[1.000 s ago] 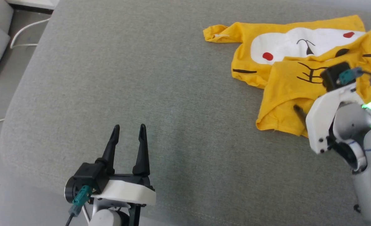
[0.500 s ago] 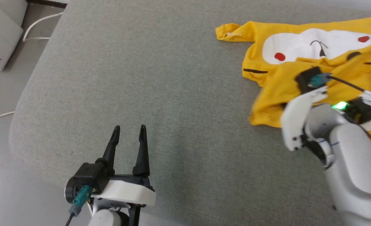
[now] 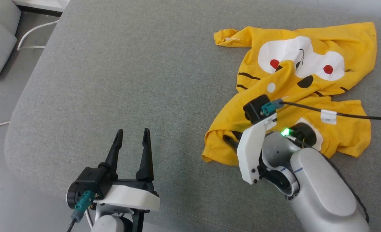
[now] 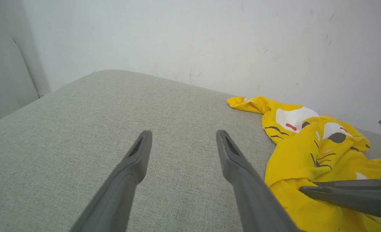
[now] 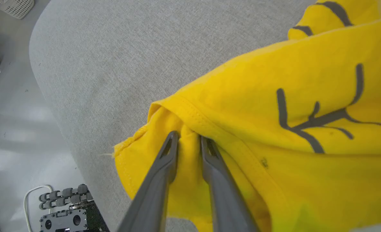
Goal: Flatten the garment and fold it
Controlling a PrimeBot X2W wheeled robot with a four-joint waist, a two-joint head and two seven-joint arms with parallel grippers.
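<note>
Right claw (image 5: 189, 137) pinching fabric, yellow garment (image 5: 274, 129) crumpled

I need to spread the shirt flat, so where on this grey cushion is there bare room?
The grey fabric cushion is bare across its left half, from the open left gripper to the far edge. Crowded on the right: the crumpled bright yellow cotton T-shirt, its near edge pinched by the right gripper.

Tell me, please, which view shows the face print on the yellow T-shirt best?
The head view: from above, the T-shirt's face print shows fullest, white patches, red dots, black eye, though wrinkled. The left wrist view catches it low and foreshortened; the right wrist view gives black stripe marks.
</note>
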